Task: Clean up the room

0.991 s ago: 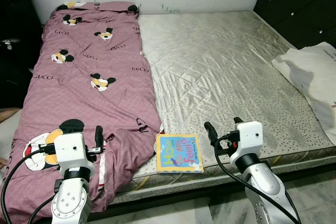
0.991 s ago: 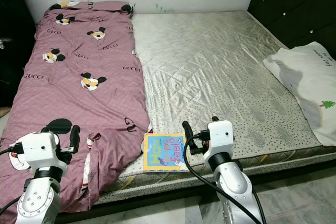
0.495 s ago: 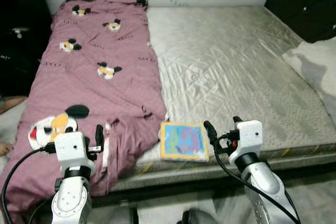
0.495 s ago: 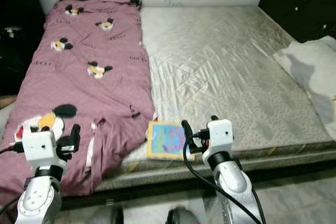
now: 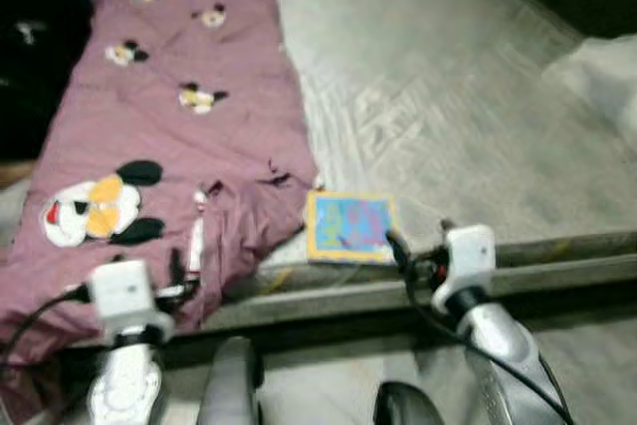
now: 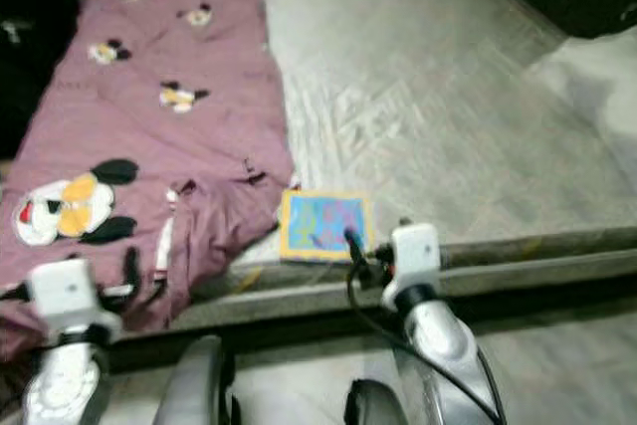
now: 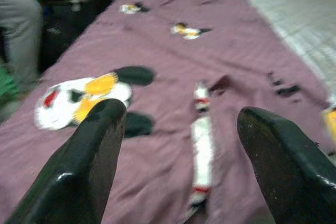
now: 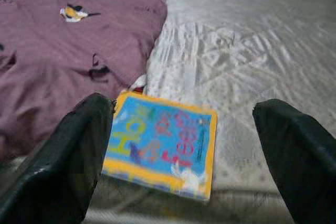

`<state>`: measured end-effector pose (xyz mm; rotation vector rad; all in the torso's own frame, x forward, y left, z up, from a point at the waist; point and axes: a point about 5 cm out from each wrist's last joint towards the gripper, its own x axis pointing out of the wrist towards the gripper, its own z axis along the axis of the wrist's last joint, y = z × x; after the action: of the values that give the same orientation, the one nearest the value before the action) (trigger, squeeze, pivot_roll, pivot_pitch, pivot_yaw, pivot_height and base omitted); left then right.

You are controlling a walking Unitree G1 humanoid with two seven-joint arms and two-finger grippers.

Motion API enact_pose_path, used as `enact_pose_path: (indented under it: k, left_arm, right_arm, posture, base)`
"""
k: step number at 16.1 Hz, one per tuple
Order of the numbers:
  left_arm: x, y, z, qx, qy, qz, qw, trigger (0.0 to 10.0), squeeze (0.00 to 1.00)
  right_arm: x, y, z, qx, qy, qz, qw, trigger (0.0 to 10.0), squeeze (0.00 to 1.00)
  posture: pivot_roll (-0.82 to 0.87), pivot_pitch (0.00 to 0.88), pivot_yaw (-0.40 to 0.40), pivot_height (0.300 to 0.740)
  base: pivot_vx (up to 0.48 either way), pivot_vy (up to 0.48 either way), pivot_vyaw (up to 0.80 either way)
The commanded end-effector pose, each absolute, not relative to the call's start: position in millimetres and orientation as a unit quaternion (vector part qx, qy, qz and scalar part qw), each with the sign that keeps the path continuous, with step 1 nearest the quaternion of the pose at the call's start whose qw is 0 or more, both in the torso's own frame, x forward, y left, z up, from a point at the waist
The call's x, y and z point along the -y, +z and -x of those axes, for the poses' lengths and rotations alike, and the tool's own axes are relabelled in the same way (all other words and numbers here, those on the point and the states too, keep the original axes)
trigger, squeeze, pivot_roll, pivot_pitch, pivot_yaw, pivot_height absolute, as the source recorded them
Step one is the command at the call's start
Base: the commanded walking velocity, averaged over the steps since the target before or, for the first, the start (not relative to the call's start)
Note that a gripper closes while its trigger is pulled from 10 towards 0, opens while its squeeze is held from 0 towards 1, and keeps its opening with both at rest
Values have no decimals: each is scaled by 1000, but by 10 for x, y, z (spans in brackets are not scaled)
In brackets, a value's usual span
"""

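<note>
— So where's the book (image 5: 348,228)?

— Flat at the bed (image 5: 478,116) edge, just beside the blanket (image 5: 159,136). It lies straight ahead of my right gripper (image 8: 184,150), fingers spread wide and empty, long side running across them.

— And the left gripper (image 7: 178,145)?

— Released too, over the blanket, farther from the book. I judge the right should reach.

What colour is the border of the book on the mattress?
Yellow-orange, around a blue cover; the book shows best in the right wrist view.
</note>
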<state>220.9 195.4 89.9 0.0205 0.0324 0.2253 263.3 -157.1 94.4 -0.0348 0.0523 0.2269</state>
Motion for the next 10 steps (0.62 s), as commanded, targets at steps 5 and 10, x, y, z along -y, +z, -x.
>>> enact_pose_path:
  k: [5,10]
  left_arm:
    - [-1933,950,-2232,-4,98,-11,995,10000,0]
    - [-1917,948,-2221,-4,92,-10,996,10000,0]
  right_arm:
    - [1595,912,-2601,-30,107,21,994,10000,0]
    - [1596,906,-2597,-29,108,22,993,10000,0]
  posture:
    - [42,110,-39,608]
    - [38,116,-39,608]
  base:
    - [252,0,0]
    - [463,0,0]
